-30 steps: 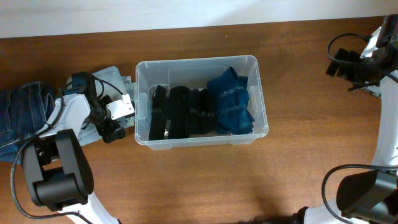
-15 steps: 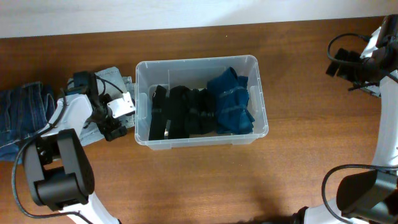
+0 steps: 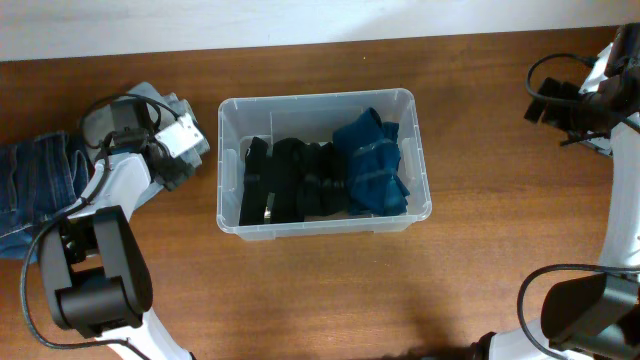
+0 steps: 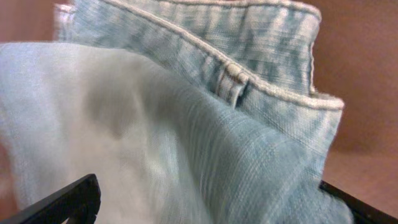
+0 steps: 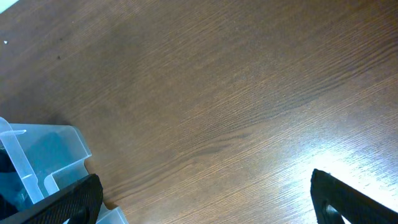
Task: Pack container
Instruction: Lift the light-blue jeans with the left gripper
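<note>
**Two grippers released, one garment lined up**

The left gripper (image 4: 205, 208) hangs over crumpled light-blue jeans (image 4: 205, 112), its fingers spread wide either side of the cloth, probably to straddle it before pinching. The container (image 3: 300, 98) sits mid-table just right of the jeans, holding black clothes (image 3: 290, 180) and a blue garment (image 3: 372, 165), with space at its far-left corner. The right gripper (image 5: 205, 199), likewise spread and empty, waits over the table (image 3: 400, 290), well clear.

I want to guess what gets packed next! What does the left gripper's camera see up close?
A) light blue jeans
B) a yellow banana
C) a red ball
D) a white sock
A: the left wrist view is filled with light blue jeans, waistband and a belt loop showing, between the fingers of the left gripper.
</note>
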### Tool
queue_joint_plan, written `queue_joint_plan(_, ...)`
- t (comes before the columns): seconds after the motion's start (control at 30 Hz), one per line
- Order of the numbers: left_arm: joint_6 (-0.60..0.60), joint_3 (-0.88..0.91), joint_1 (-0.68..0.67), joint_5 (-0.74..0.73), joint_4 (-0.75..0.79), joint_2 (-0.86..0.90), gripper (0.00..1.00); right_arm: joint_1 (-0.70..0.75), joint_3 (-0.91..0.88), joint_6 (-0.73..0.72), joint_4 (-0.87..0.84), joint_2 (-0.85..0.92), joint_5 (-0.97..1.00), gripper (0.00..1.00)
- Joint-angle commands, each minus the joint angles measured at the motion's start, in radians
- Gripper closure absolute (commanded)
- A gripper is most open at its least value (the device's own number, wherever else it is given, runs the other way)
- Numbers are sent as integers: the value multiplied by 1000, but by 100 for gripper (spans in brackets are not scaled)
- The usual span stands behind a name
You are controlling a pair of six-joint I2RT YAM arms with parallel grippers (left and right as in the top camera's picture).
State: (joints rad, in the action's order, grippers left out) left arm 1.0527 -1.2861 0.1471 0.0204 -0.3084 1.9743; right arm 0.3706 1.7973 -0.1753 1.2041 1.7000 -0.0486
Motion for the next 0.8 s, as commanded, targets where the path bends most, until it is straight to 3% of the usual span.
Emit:
queue_joint_plan(0.0, -201, -1, 9, 55, 15, 12, 0, 3, 6, 7, 0, -5, 8, 2)
queue_joint_plan(0.43, -195, -1, 14, 55, -94, 12, 0, 3, 6, 6, 0, -5, 8, 1)
queue_joint_plan(0.77, -51, 8, 19, 63, -93, 94, 0, 3, 6, 6, 0, -5, 8, 2)
